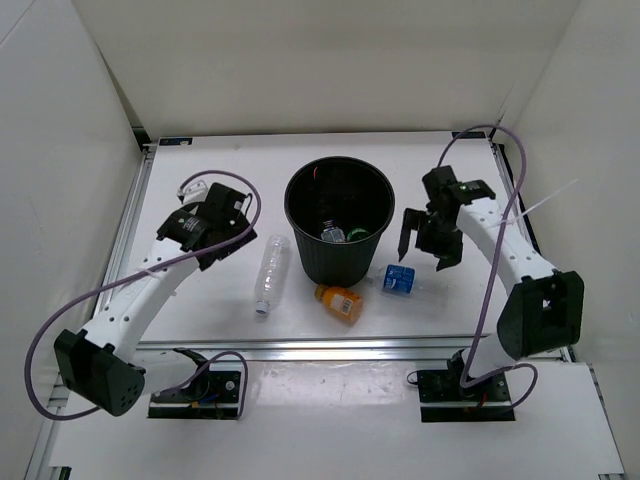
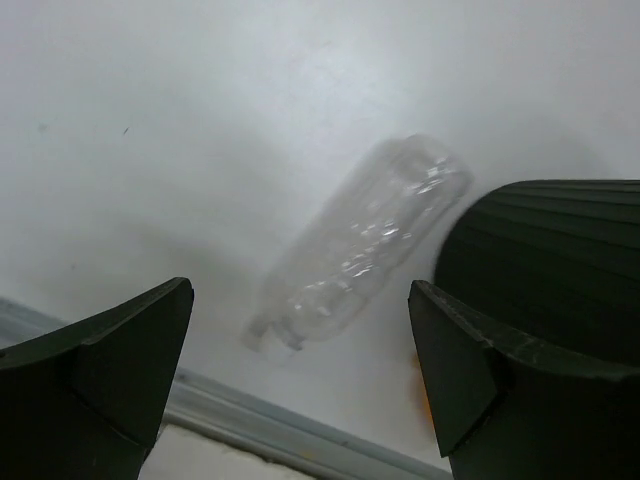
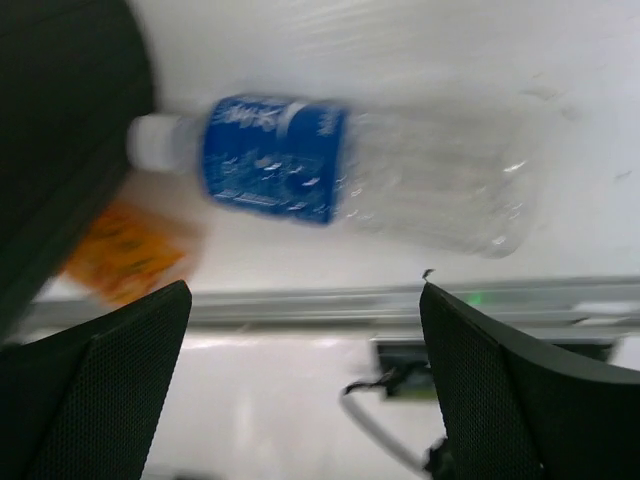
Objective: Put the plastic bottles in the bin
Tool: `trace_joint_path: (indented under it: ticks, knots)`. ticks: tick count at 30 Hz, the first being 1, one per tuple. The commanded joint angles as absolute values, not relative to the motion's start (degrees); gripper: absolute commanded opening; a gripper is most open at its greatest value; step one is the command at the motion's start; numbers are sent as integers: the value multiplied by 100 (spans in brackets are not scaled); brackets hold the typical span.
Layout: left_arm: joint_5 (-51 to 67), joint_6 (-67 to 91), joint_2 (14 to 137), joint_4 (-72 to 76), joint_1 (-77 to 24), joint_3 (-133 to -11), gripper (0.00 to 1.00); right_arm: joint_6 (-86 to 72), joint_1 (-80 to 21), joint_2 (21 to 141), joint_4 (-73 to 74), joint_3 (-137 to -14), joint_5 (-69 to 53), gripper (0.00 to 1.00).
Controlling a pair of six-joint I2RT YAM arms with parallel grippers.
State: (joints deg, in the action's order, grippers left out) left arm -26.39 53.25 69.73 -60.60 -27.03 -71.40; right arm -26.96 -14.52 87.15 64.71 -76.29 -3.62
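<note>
White table (image 1: 190, 300): three bottles, clear (image 1: 270, 273), orange (image 1: 340, 301), blue-labelled (image 1: 399, 279), lie beside one bin (image 1: 330, 262).

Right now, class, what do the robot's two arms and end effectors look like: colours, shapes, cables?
Both the left arm and right arm have white links and black joint housings, each trailed by a looping purple-grey cable. The left end effector and right end effector each have two black wedge-shaped fingers. A green light shows on the right arm.

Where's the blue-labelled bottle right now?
Top view: the blue-labelled bottle lies just right of the bin, beside the orange bottle, near the open right gripper.
</note>
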Motion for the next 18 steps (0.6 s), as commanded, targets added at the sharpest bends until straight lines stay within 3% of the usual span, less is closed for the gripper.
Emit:
trace_joint_path:
  ticks: [1,3,9,18]
  knots:
    - [-2189,5415,6575,-6275,-2462,-6874,100,-2216,-1810,8211,5814,-7016,1245,98]
    - [-2127,5344,6522,-6214,-2382,-6803,100,-1543,-2038,7502,5128,-6437,1659,96]
    - [-1724,4967,6521,-6214,-2109,-6943,100,858,-2092,5462,2200,-4019,1337,91]
    - [-1328,4632,6688,-6390,-2109,-7005,100,2935,-1697,5888,1986,-3665,-799,87]
